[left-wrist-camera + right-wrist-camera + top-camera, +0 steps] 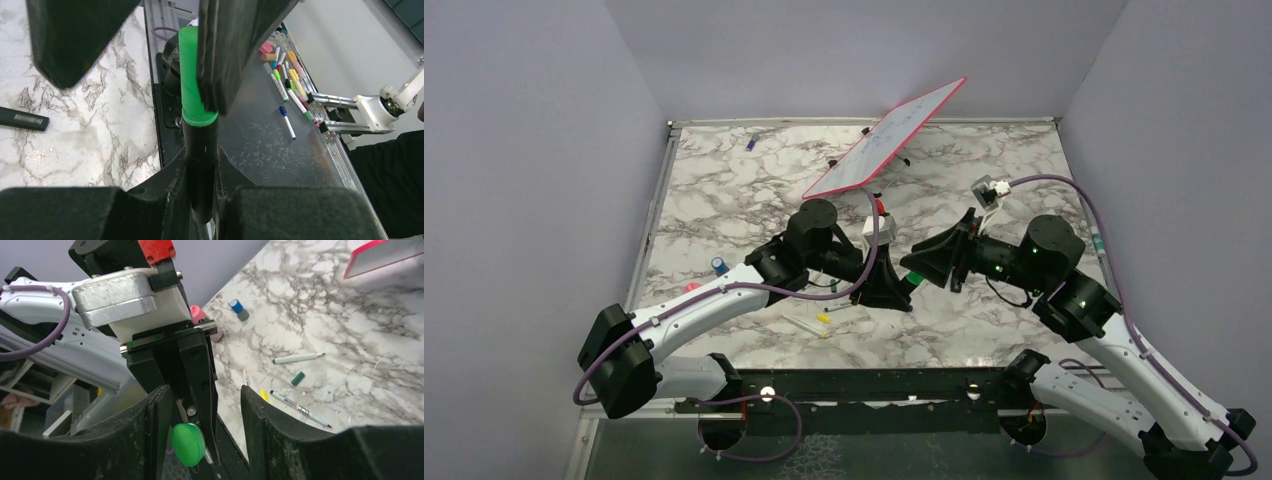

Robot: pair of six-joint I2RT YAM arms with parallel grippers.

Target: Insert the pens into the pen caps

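Two grippers meet tip to tip over the marble table (754,190). We see the left gripper (201,167) closed tight on the barrel of a black pen (200,145), whose far end carries a green cap (192,75). The right gripper (202,390) is spread wide around that cap and grips nothing; the cap sits just beside one of its fingers, apart from the other. On the table lie a white pen (299,358) and a loose cap (298,378).

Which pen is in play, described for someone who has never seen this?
Look above the middle of the marble table. There the left gripper grips a black-barrelled pen with a green cap. It alone is held up; other pens lie loose.
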